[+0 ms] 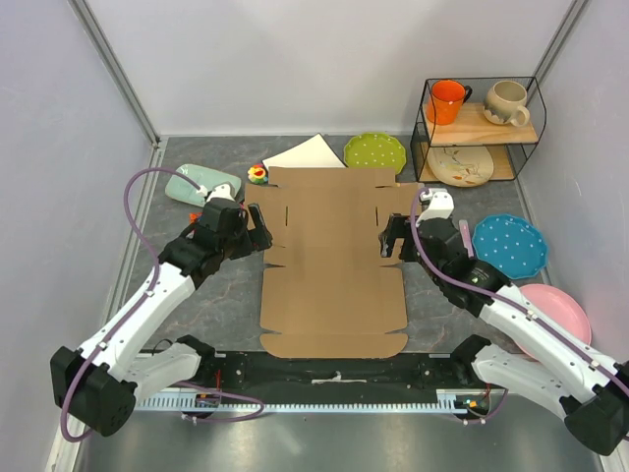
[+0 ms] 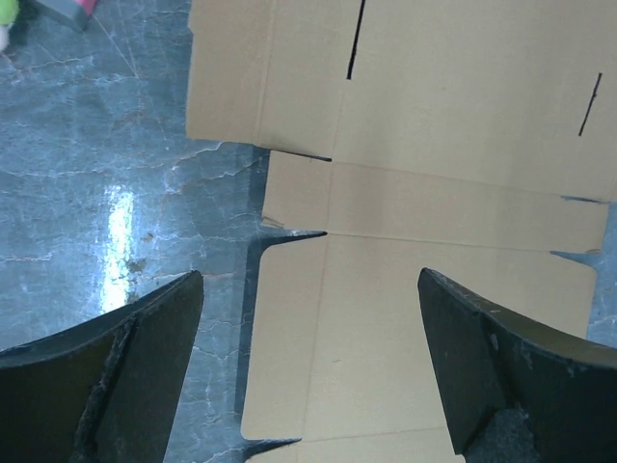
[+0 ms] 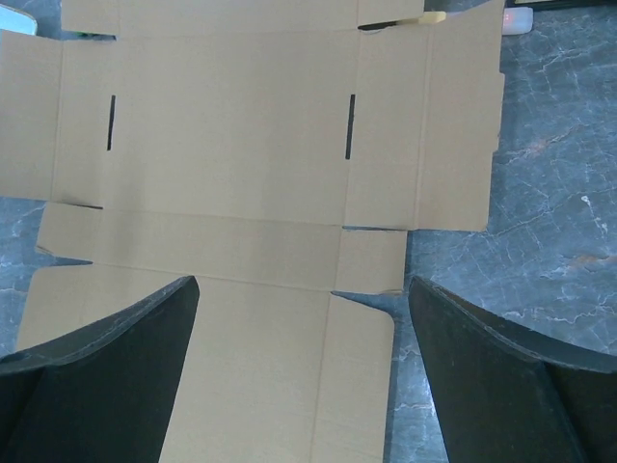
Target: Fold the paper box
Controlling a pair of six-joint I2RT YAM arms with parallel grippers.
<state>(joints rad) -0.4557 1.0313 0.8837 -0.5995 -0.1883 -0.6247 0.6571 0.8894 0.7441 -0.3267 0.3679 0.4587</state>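
Two arms are seen from above to flank the paper box (image 1: 332, 270), which lies unfolded and flat on the grey marbled bench (image 1: 197, 295), roughly centred between them, with its near edge close to the arm bases. The left fingers (image 2: 135, 367) are held over the box's left edge and the right fingers (image 3: 501, 376) over its right edge. Both pairs are spread wide and nothing is held between them. No fingertip touches the cardboard. Only the overhead view takes in the surroundings: a green plate (image 1: 374, 152) and a white sheet (image 1: 307, 154) just beyond the far edge, a small colourful toy (image 1: 257, 174) at the far left corner, a pale teal dish (image 1: 201, 184) further left, and a blue dotted plate (image 1: 509, 245) and a pink plate (image 1: 560, 315) to the right. A wire shelf (image 1: 479, 128) is also shown there, with an orange mug (image 1: 447, 100) and a cream mug (image 1: 507, 102) on its upper board and a patterned plate (image 1: 460, 164) below. Finer detail is given only by the wrist views: from the left, a notch cut into the box's edge is framed between the fingers, with bare bench under the outer finger. From the right, two dark slots, the crease lines and a side flap are made out.
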